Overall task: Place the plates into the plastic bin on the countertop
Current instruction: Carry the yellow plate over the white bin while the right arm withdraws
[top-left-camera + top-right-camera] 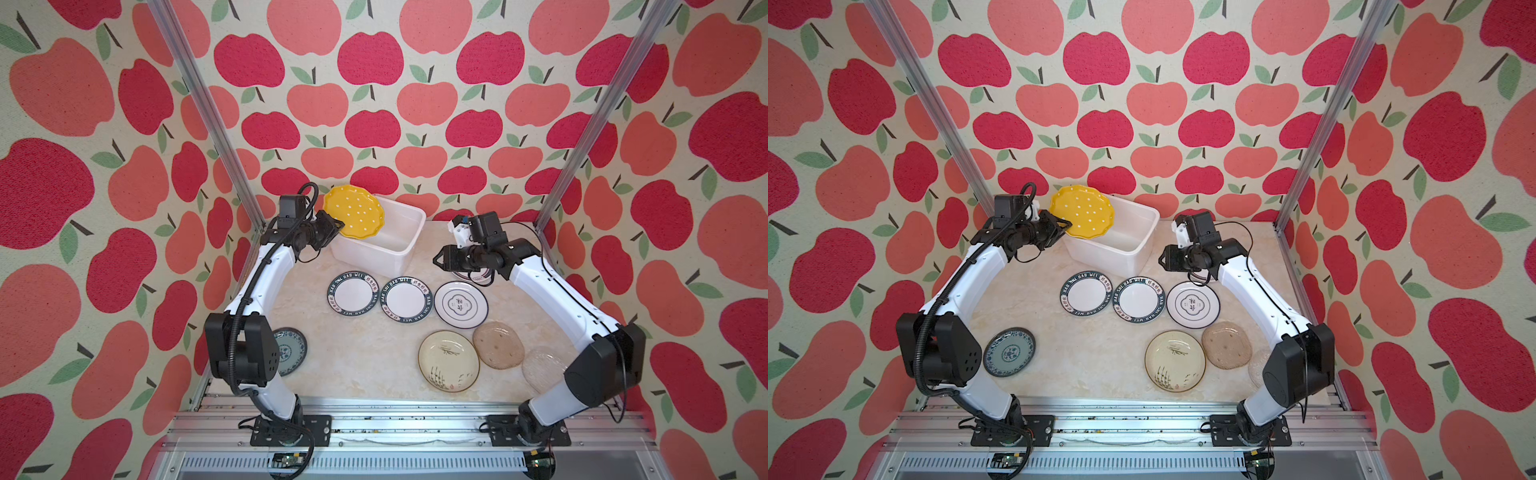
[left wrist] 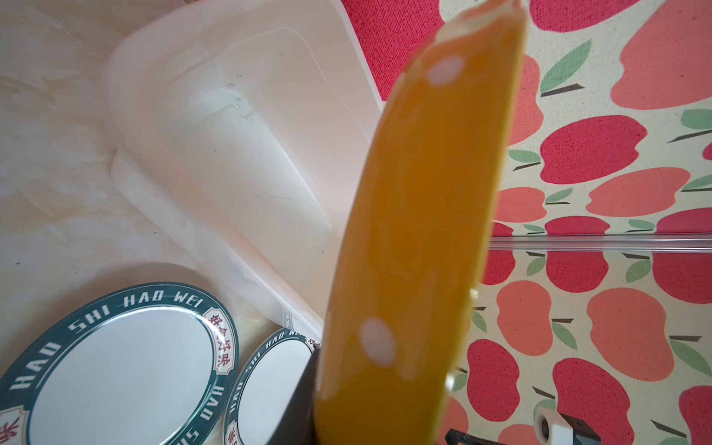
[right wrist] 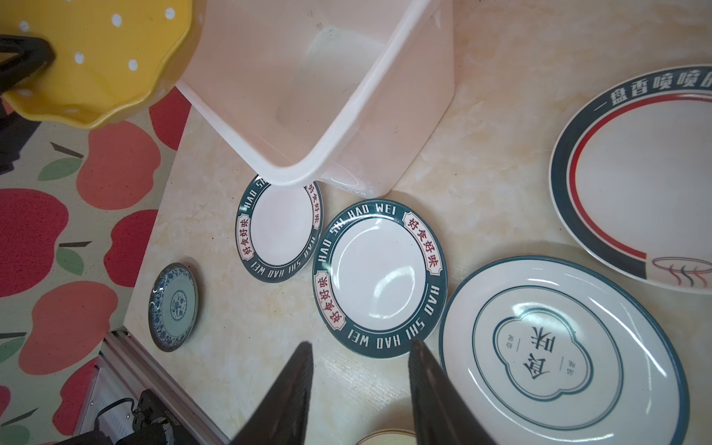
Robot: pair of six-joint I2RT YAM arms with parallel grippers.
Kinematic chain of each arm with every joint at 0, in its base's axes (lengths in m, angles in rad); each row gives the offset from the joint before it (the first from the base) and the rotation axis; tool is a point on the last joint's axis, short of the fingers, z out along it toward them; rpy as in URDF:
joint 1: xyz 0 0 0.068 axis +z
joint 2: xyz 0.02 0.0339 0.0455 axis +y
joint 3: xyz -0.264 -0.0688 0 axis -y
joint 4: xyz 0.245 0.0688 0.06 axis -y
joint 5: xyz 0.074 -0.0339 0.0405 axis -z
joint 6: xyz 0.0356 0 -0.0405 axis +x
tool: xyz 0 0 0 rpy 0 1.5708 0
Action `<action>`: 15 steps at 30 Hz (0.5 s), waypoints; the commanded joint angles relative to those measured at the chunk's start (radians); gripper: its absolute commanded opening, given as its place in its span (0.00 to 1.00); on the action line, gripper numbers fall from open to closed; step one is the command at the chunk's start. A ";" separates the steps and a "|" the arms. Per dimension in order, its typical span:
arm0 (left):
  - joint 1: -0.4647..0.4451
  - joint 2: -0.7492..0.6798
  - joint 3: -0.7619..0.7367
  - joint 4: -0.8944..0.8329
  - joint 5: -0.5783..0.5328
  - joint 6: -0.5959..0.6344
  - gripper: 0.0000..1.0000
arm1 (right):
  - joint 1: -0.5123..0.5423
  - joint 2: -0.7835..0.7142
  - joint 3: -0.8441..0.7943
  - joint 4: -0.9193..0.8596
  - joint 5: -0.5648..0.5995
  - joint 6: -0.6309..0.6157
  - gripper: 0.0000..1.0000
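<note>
My left gripper (image 1: 338,226) is shut on the rim of a yellow dotted scalloped plate (image 1: 355,214), which it holds tilted above the left end of the plastic bin (image 1: 374,257). In the left wrist view the yellow plate (image 2: 424,231) stands edge-on in front of one dark finger (image 2: 300,400). The bin's floor shows bare. My right gripper (image 1: 436,259) hangs open above the countertop (image 1: 365,353), right of the bin, with nothing between its fingers. Two green-lettered plates (image 1: 353,294) (image 1: 406,300) lie in front of the bin.
More plates lie flat: a white one with a green emblem (image 1: 461,304), cream with reeds (image 1: 449,360), amber glass (image 1: 498,345), clear glass (image 1: 540,368), blue-patterned (image 1: 1009,352), and a red-and-dark-rimmed one (image 3: 635,173) under my right arm. Aluminium rails (image 1: 395,419) frame the front.
</note>
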 commanded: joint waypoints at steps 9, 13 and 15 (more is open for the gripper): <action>-0.073 0.404 0.631 -0.201 0.071 0.367 0.00 | -0.016 -0.026 -0.042 -0.011 -0.011 0.022 0.44; -0.089 0.582 0.944 -0.423 0.086 0.486 0.00 | -0.019 -0.032 -0.059 -0.004 -0.017 0.028 0.44; -0.091 0.657 1.080 -0.536 0.090 0.540 0.00 | -0.021 -0.039 -0.072 0.003 -0.017 0.032 0.44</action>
